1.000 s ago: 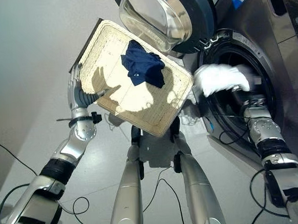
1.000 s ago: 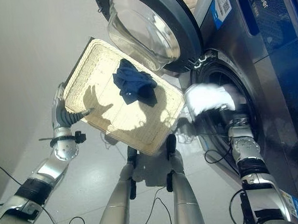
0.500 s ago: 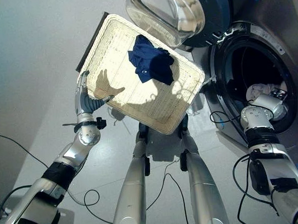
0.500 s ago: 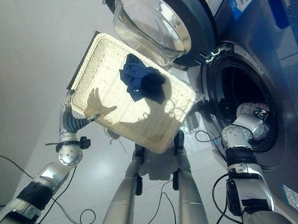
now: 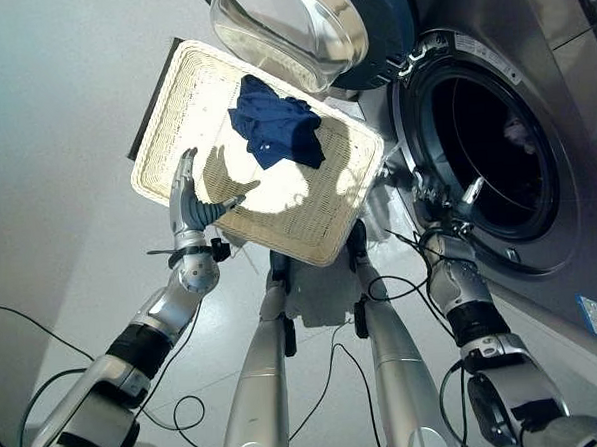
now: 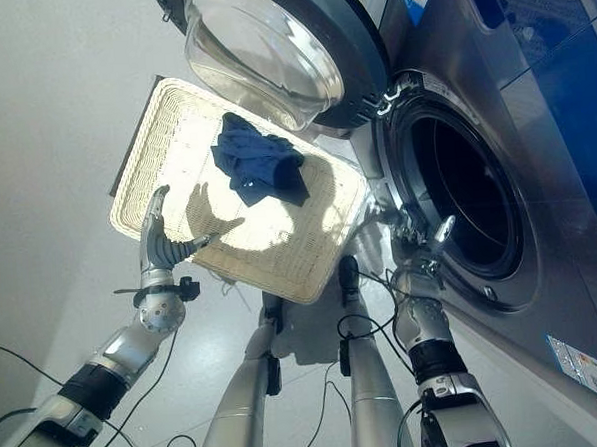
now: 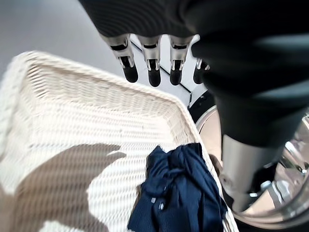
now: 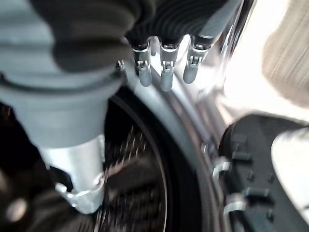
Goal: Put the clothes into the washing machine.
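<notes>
We see a crumpled navy-blue garment (image 5: 277,134) lying in the flat cream wicker basket (image 5: 187,94), well beyond our left hand (image 5: 192,197), whose fingers are spread at the basket's near rim. Our right hand (image 5: 440,201), fingers relaxed and empty, hovers at the rim of the silver front-loading washing machine (image 5: 532,101), beside its open glass door (image 5: 288,24).

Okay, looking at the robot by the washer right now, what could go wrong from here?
1. The navy garment lies in the wicker tray on the side towards the machine, close beneath the open door; a reaching arm might knock the glass.
2. The right hand is open at the drum opening, beside the rim and latch; its fingers might catch there.
3. The open left hand hovers at the tray's near edge and might nudge it.
</notes>
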Motion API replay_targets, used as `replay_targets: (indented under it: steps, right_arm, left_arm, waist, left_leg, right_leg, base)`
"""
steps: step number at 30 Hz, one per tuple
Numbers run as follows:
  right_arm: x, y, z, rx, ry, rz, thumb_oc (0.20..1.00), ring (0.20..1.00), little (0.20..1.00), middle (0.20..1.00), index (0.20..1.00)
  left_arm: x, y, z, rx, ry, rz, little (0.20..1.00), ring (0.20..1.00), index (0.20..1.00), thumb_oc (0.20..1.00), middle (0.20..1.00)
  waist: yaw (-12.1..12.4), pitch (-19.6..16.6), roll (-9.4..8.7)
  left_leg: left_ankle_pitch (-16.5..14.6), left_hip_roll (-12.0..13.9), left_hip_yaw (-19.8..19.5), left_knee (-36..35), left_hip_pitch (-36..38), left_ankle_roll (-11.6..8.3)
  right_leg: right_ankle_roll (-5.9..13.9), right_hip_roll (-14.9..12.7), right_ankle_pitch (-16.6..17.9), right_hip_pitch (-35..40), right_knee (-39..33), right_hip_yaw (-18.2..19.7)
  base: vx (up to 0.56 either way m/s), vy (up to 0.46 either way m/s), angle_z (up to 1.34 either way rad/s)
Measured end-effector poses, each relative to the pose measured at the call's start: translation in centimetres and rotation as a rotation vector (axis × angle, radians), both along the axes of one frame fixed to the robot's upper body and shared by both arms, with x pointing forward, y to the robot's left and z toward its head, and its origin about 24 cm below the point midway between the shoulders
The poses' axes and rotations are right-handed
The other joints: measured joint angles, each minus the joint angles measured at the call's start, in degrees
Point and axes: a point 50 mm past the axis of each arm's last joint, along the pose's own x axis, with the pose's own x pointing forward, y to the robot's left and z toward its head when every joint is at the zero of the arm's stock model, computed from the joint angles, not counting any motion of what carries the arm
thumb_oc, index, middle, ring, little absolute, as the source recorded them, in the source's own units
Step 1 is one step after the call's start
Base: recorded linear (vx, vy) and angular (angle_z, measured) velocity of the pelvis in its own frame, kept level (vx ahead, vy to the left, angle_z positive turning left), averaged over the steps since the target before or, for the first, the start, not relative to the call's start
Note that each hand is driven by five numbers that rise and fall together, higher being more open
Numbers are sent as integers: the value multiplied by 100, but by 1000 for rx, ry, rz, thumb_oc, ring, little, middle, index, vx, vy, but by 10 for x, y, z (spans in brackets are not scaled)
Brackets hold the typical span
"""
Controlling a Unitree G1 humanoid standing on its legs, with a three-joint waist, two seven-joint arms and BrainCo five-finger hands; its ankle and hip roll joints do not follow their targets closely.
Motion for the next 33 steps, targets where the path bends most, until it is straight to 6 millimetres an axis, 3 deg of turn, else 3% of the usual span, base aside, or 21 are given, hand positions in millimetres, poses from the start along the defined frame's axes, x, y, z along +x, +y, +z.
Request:
replay_targets:
  steps: [1,6,7,8,9,10,16,18,20,22,25,29,33]
  right_arm:
    - [-1,-12,10,-26,-46,-86,1000,1000,1000,1000,1000]
    - [4,-20,18,-100,-56,-143,1000,1000,1000,1000,1000]
    - [6,-8,22,-246,-64,-102,1000,1000,1000,1000,1000]
    - [6,5,20,-393,-49,-45,1000,1000,1000,1000,1000]
    - [6,5,20,-393,-49,-45,1000,1000,1000,1000,1000]
    - [3,23,18,-590,-43,36,1000,1000,1000,1000,1000]
    - [-23,52,-29,-1349,104,270,1000,1000,1000,1000,1000]
    - [-26,56,-36,-1484,119,322,1000,1000,1000,1000,1000]
    - [-29,56,-38,-1516,117,340,1000,1000,1000,1000,1000]
    - [-34,63,-44,-1569,102,413,1000,1000,1000,1000,1000]
    - [-43,69,-53,-1584,83,473,1000,1000,1000,1000,1000]
    - [-52,72,-65,-1599,97,516,1000,1000,1000,1000,1000]
    - [-60,75,-68,-1598,72,533,1000,1000,1000,1000,1000]
  left_arm:
    - [3,3,10,18,-21,14,1000,1000,1000,1000,1000]
    - [19,-3,34,94,-42,41,1000,1000,1000,1000,1000]
    - [26,-10,48,121,-59,52,1000,1000,1000,1000,1000]
    - [27,-12,52,119,-69,67,1000,1000,1000,1000,1000]
    - [27,-12,52,119,-69,67,1000,1000,1000,1000,1000]
    - [29,-11,55,115,-74,106,1000,1000,1000,1000,1000]
    - [35,-4,34,129,5,294,1000,1000,1000,1000,1000]
    - [37,-1,35,140,26,327,1000,1000,1000,1000,1000]
    - [40,1,39,146,38,347,1000,1000,1000,1000,1000]
    - [51,12,48,194,123,416,1000,1000,1000,1000,1000]
    - [58,28,59,250,230,499,1000,1000,1000,1000,1000]
    - [62,35,60,283,311,545,1000,1000,1000,1000,1000]
    - [62,50,80,272,309,634,1000,1000,1000,1000,1000]
  waist:
    - [-7,0,1]
    - [-16,0,2]
    - [-98,-2,0]
    - [-161,-2,-2]
    - [-161,-2,-2]
    - [-203,-2,-2]
    - [-485,-11,-30]
    - [-631,-16,-57]
    - [-724,-17,-88]
    - [-910,-45,-304]
    - [-1237,-67,-437]
    - [-1421,-78,-463]
    - [-1605,-81,-467]
  left_leg:
    - [3,7,6,0,9,-4]
    - [-1,24,49,-1,12,-11]
    - [-2,23,122,2,-17,-10]
    - [-5,18,146,8,-40,-10]
    - [-5,18,146,8,-40,-10]
    - [-17,19,170,18,-82,-16]
    - [-277,112,470,330,-240,-15]
    - [-404,146,591,523,-342,-4]
    - [-490,166,651,651,-414,3]
    - [-675,196,803,906,-517,13]
    - [-825,207,941,1099,-645,45]
    - [-1091,294,1047,1424,-671,51]
    - [-1146,344,1053,1551,-780,34]
  right_leg:
    - [-33,5,26,4,0,-1]
    - [-47,17,37,-9,0,10]
    - [-42,20,41,-71,19,68]
    - [-40,27,42,-109,22,105]
    - [-40,27,42,-109,22,105]
    - [-15,34,27,-160,22,144]
    - [-9,166,32,-340,75,446]
    - [8,208,32,-426,115,563]
    - [13,233,33,-490,151,620]
    - [32,324,24,-647,268,860]
    - [65,333,-6,-805,360,936]
    - [52,399,-4,-825,436,935]
    - [31,435,-19,-912,483,920]
  base:
    - [2,31,-3]
    - [6,50,-4]
    - [9,47,-11]
    - [9,47,-11]
    - [5,12,-11]
    - [34,19,-13]
    - [46,22,-23]
    - [47,19,-28]
    - [65,42,-28]
    - [69,48,-42]
    - [106,54,-28]
    - [41,3,-30]
    - [43,-27,-6]
